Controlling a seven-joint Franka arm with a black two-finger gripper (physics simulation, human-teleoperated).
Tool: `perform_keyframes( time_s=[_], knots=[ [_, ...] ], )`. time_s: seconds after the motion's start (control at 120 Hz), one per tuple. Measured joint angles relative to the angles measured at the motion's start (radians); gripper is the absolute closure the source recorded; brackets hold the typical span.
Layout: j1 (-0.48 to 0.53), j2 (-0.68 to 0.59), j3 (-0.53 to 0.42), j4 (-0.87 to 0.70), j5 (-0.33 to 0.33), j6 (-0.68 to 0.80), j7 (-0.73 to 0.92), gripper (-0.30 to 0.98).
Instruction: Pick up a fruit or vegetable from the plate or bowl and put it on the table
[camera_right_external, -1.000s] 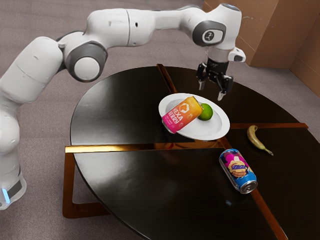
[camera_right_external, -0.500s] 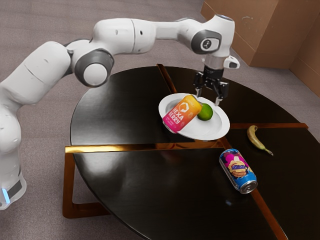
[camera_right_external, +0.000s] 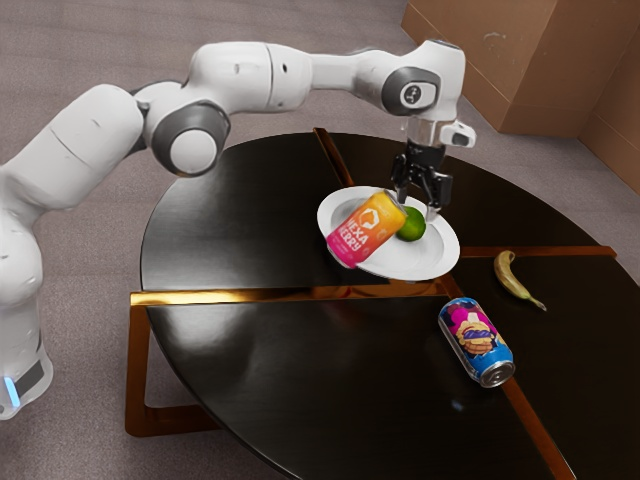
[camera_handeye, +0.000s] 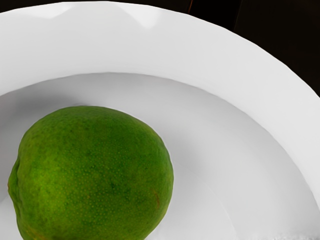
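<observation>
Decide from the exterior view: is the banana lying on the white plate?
No, the banana lies on the dark table, apart from the white plate.

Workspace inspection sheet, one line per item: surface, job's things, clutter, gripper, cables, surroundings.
Surface: round dark table, glossy, crossed by brown strips.
Job's things: lime in the white plate, not yet on the table.
Clutter: orange-pink can tilted at the plate, beside the lime; blue-pink can lying on the table; banana, also on the table.
Gripper: open, low over the plate, near the lime.
Cables: nothing seen.
Surroundings: grey floor, brown wall panels.
</observation>
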Motion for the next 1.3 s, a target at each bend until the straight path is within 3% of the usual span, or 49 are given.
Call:
perform_keyframes(
  time_s=[0.533, 1.3],
  knots=[
    [0.011, 0.026, 0.024, 0.000, -0.009, 0.001, 0.177, 0.00],
    [0.014, 0.063, 0.018, 0.012, -0.010, 0.026, 0.263, 0.00]
  ],
)
